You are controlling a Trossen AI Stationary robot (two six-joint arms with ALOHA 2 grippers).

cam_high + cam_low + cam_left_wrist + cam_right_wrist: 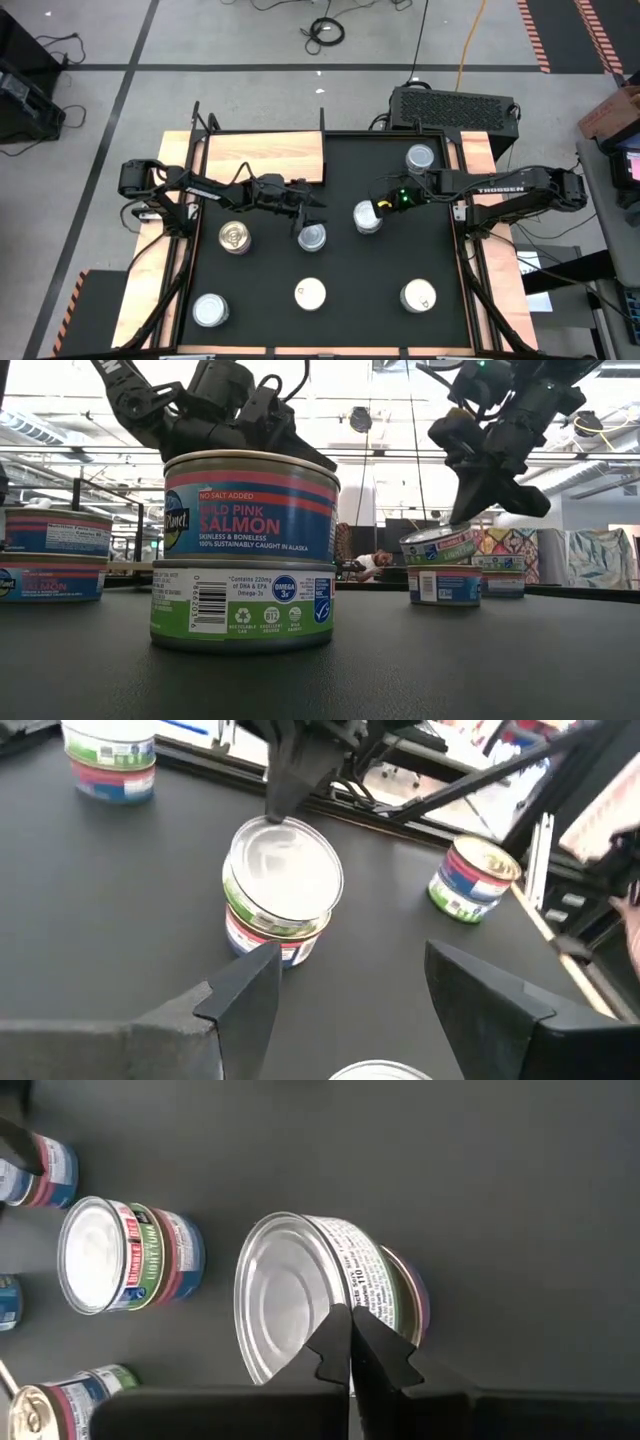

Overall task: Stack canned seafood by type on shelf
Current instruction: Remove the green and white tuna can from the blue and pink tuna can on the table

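In the low view we see the left stack of tins (55, 555) cut off by the left edge. The right gripper (380, 208) hides part of the tilted top tin (368, 217) from above. Labels on the far tins (500, 572) are too small to read.

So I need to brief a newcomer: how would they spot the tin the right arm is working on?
On the black mat, look right of centre, under the right gripper. That tin sits tilted atop another tin; the other stacks sit level.
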